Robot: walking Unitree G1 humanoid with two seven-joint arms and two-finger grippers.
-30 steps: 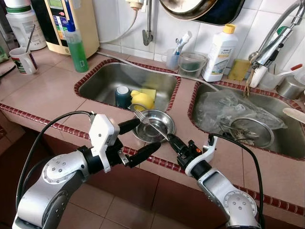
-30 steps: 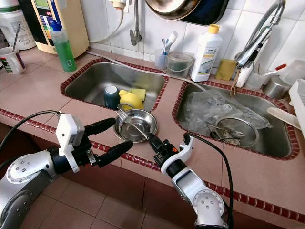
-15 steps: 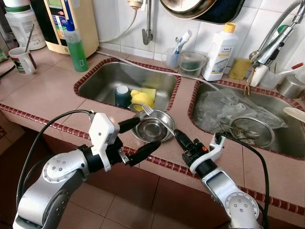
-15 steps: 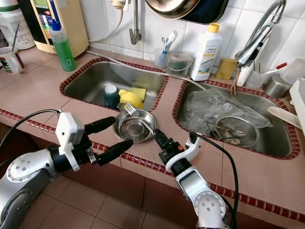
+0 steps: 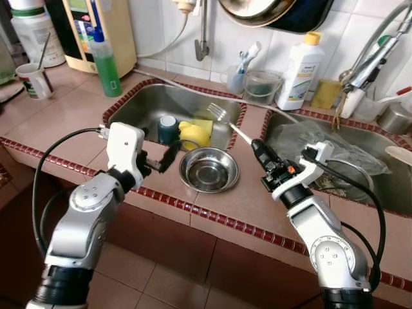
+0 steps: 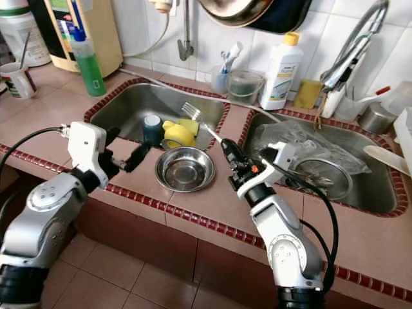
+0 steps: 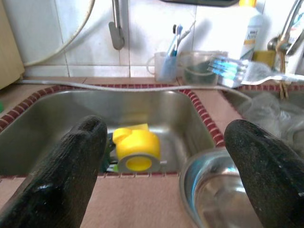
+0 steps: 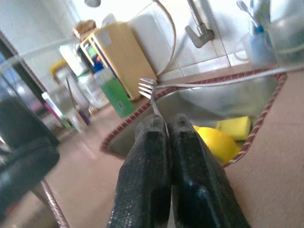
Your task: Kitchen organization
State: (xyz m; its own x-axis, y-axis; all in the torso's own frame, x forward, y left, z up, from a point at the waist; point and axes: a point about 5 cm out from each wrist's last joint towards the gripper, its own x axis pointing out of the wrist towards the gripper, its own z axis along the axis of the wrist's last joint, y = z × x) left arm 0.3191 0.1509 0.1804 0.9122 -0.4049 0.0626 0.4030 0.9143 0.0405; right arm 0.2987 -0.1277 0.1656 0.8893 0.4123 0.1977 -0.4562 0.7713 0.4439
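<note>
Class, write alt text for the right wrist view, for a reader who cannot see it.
The right gripper, its two black fingers pressed together, holds a metal fork by the handle, tines pointing away. Beyond it lie a steel sink holding a yellow cup, and a green bottle on the counter.

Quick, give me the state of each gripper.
Left gripper: open, empty, beside the steel bowl.
Right gripper: shut on the fork.

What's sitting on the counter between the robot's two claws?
A round steel bowl sits on the pink counter between the open left gripper and the right gripper, which holds a metal fork, as the left eye view shows.
</note>
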